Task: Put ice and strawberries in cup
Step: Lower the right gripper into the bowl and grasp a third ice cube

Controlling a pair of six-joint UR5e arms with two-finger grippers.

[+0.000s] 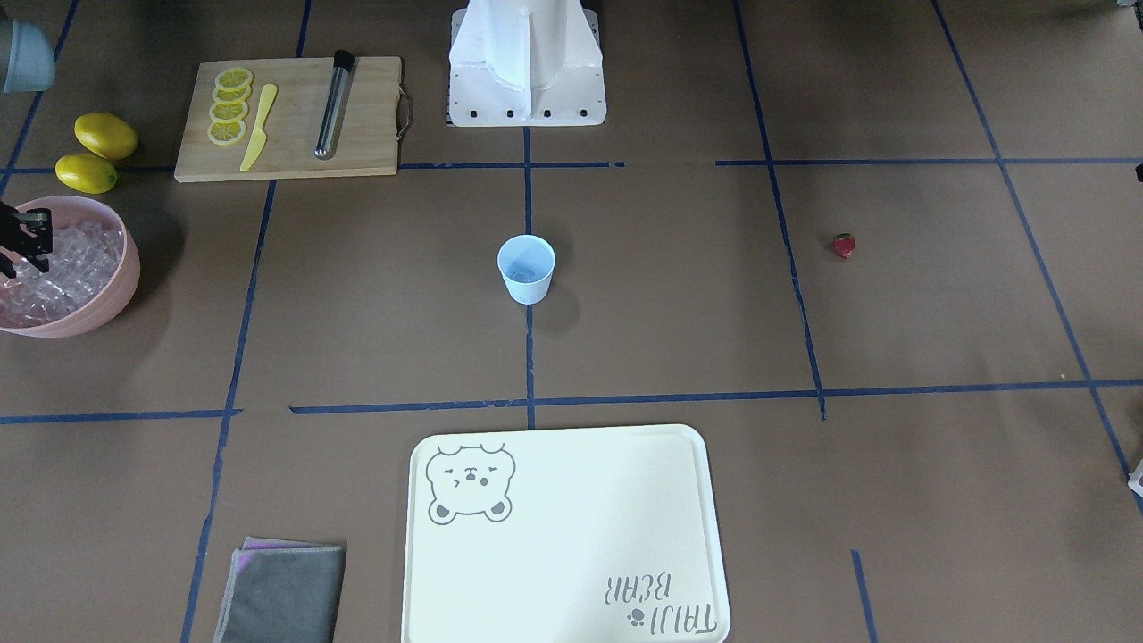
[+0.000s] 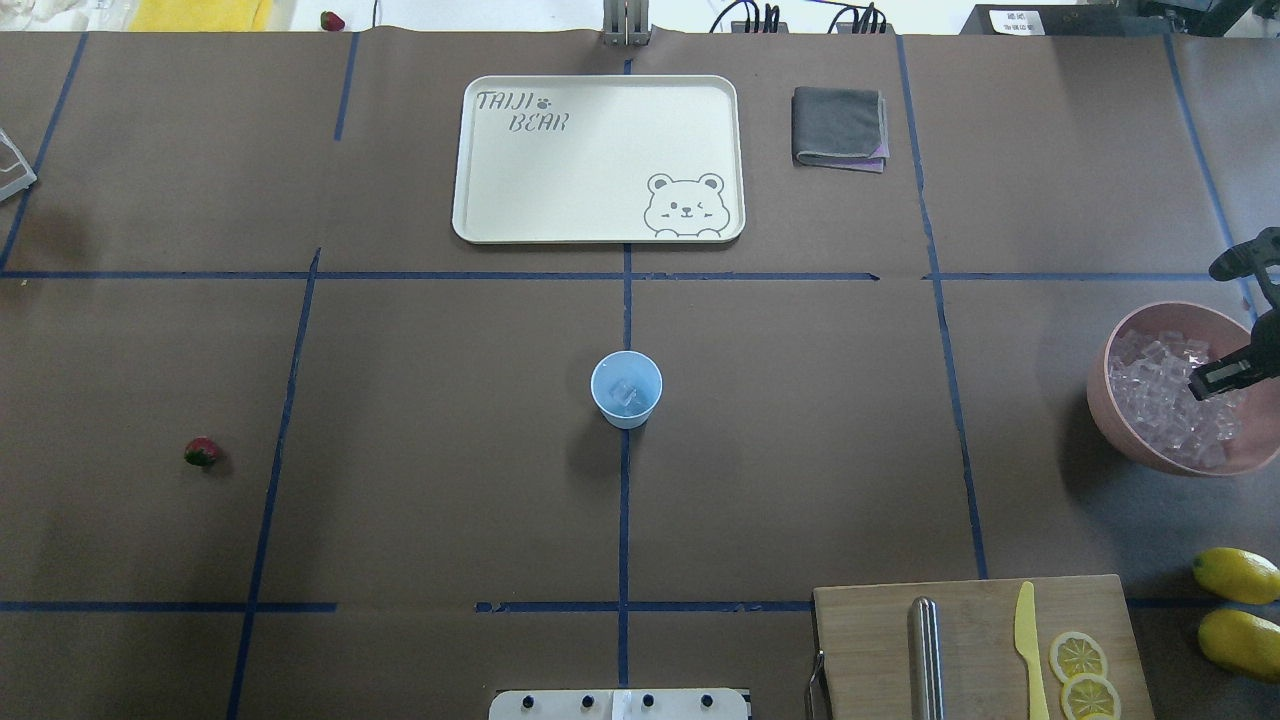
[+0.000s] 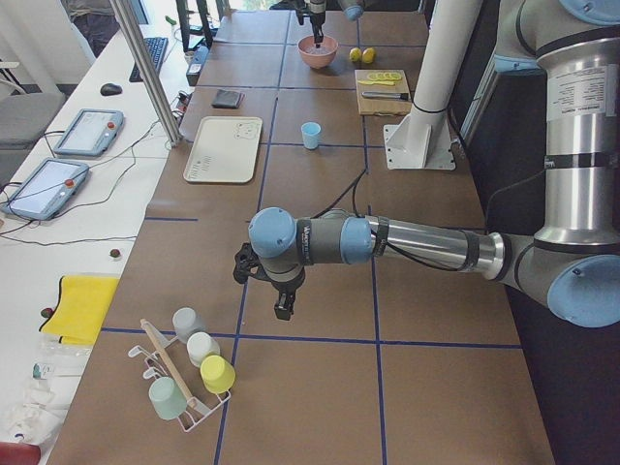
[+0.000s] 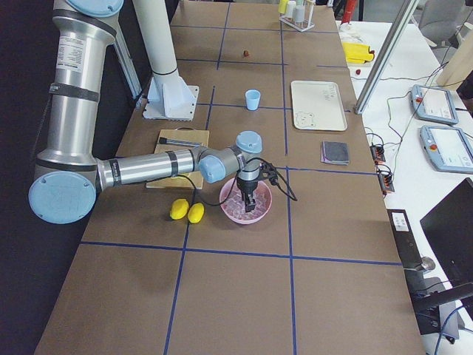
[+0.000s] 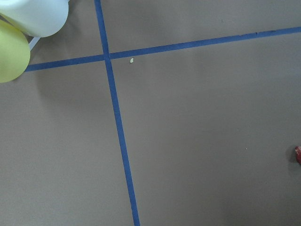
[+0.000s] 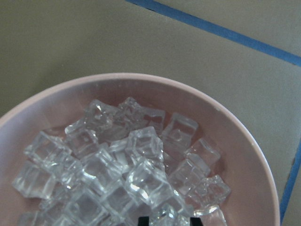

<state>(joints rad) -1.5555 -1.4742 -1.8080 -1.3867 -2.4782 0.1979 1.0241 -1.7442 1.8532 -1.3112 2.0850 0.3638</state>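
The pale-blue cup (image 2: 626,388) stands upright at the table's centre with a clear ice cube (image 2: 625,396) inside. More ice (image 6: 127,174) fills the pink bowl (image 2: 1110,400). My right gripper (image 6: 168,220) is closing just above that ice, its tips barely showing and apart; the overhead view has the gripper (image 2: 1225,375) over the bowl. The strawberry (image 2: 201,452) lies alone on the table's left half. My left gripper (image 3: 281,310) hovers low near the left end of the table, and I cannot tell whether it is open or shut.
A cutting board (image 2: 980,650) carries lemon slices, a yellow knife and a metal tube. Two lemons (image 2: 1238,575) lie beside it, near the bowl. A cream tray (image 2: 598,158) and a grey cloth (image 2: 840,127) sit at the far side. A rack of cups (image 3: 194,373) stands near my left gripper.
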